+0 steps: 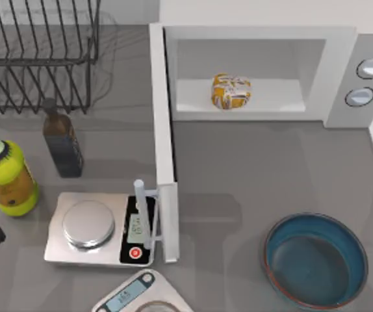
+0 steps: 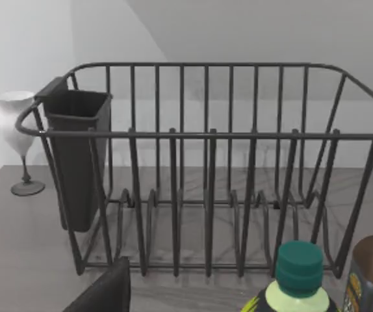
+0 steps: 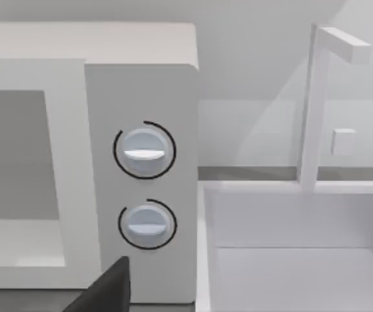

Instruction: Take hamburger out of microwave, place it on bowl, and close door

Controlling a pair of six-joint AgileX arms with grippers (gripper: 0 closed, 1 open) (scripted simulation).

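Note:
The hamburger [image 1: 231,91], a small white and orange-yellow bundle, sits on the floor of the microwave [image 1: 258,36] cavity at the back of the table. The door [image 1: 163,149] stands swung wide open, reaching toward the table's front, its bar handle [image 1: 142,214] over a scale. The teal-blue bowl [image 1: 316,261] rests at the front right and holds nothing. My left gripper [image 2: 102,292] is a dark edge low in the left wrist view, facing the dish rack at the far left. My right gripper [image 3: 105,289] is near the microwave's knobs [image 3: 144,151], right of the oven.
A wire dish rack [image 1: 37,55] fills the back left. A dark bottle [image 1: 63,146] and a yellow bottle [image 1: 8,175] stand below it. A silver scale [image 1: 89,227] lies by the door's end, another scale [image 1: 138,296] at the front edge. A white sink [image 3: 297,253] lies right of the microwave.

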